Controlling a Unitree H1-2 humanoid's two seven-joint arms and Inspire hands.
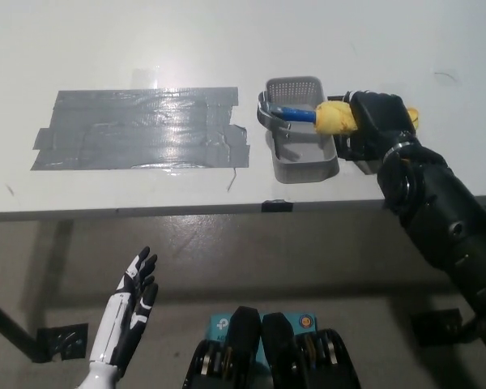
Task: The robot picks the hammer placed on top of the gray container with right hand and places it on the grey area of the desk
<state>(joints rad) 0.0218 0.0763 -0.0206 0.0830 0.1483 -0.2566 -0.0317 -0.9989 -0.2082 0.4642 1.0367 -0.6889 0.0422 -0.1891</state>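
A hammer (296, 114) with a metal head, blue neck and yellow grip sits just over the gray container (300, 164) near the desk's front edge. My black right hand (374, 121) is shut on the yellow grip at the container's right side, and the metal head (269, 113) hangs over the container's left rim. The grey area (138, 127), a patch of taped strips, lies on the desk to the left of the container. My white left hand (130, 314) rests open below the desk edge at the lower left.
The white desk (146, 40) stretches behind and to both sides of the container. Its front edge (186, 211) runs across the middle of the picture. A table leg foot (61, 340) stands on the floor at the lower left.
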